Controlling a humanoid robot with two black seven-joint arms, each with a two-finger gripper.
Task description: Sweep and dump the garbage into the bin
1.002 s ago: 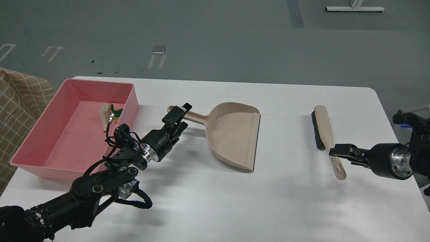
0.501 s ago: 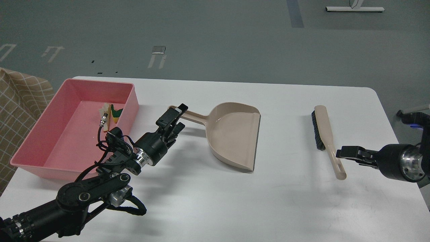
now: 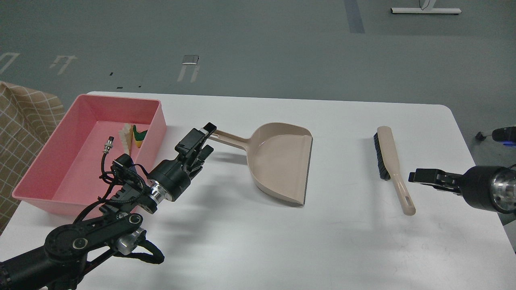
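Note:
The pink bin (image 3: pixel 68 169) stands at the table's left. The bread slice (image 3: pixel 126 137) and the yellow-green sponge piece (image 3: pixel 139 136) lie inside it near its far right corner. My left gripper (image 3: pixel 202 141) is open and empty, just left of the end of the beige dustpan's handle (image 3: pixel 227 139) and not holding it. The dustpan (image 3: pixel 282 161) lies flat in the middle of the table. My right gripper (image 3: pixel 415 177) is open and empty, a little right of the handle of the brush (image 3: pixel 389 155), which lies flat on the table.
The white table (image 3: pixel 258 241) ends at a rounded corner at the far right. A checked beige cloth (image 3: pixel 20 121) hangs beside the table at the left. A loose cable plug (image 3: pixel 108 144) on my left arm sticks up over the bin.
My left gripper has drawn back to the left and up, away from the dustpan handle. My right gripper has drawn back to the right, off the brush handle. Dustpan and brush stay put.

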